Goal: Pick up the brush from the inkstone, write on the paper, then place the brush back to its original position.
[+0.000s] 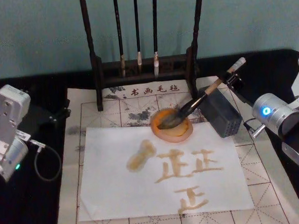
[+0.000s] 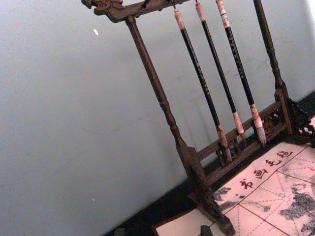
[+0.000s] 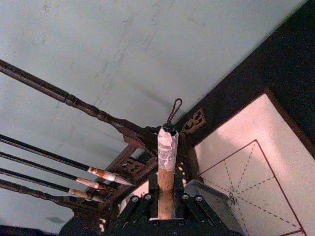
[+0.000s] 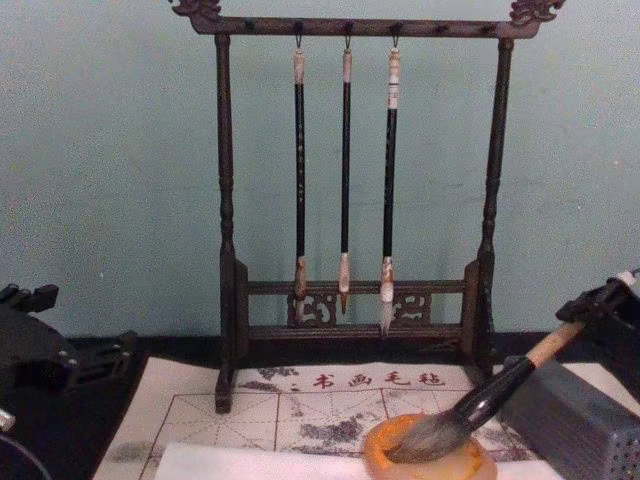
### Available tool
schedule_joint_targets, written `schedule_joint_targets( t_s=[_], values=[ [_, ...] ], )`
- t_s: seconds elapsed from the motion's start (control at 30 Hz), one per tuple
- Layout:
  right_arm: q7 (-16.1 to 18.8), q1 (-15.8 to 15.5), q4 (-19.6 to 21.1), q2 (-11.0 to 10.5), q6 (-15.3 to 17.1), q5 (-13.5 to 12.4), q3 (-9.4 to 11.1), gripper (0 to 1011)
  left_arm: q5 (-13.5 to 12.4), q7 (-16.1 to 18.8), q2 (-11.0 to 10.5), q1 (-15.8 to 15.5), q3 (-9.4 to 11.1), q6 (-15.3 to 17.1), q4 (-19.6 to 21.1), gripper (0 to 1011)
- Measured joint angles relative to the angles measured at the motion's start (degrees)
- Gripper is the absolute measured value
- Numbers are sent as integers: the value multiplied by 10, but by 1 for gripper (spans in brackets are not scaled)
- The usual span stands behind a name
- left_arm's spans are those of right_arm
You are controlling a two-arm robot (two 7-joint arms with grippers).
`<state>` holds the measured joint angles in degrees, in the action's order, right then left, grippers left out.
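The right gripper (image 1: 233,77) pinches the brush (image 1: 197,103), bristles in the inkstone (image 1: 171,125) below-left of it; beyond lie the inscribed paper (image 1: 161,172), gridded mat (image 1: 267,176), teal wall (image 1: 33,33).

The left gripper (image 1: 58,115) sits parked far left; its fingers are open.

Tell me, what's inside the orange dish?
The brush's grey bristle head rests inside the inkstone, its handle leaning up to the right gripper, whose fingers clamp it. The dish floor under the bristles is covered, so any ink there can't be seen.

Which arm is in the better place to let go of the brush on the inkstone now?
The right. The right gripper already clamps the handle of the brush, whose bristles lie in the inkstone. The left gripper sits far off at the mat's left edge.
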<state>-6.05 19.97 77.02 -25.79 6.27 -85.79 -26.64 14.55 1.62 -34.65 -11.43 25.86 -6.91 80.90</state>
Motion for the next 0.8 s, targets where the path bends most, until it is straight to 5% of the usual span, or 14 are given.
schedule_joint_targets(
  t_s=[0.8],
  values=[
    [2, -1, 0, 1, 1, 1, 1, 198, 0, 0, 0, 0, 0, 0, 0, 1001]
  ],
)
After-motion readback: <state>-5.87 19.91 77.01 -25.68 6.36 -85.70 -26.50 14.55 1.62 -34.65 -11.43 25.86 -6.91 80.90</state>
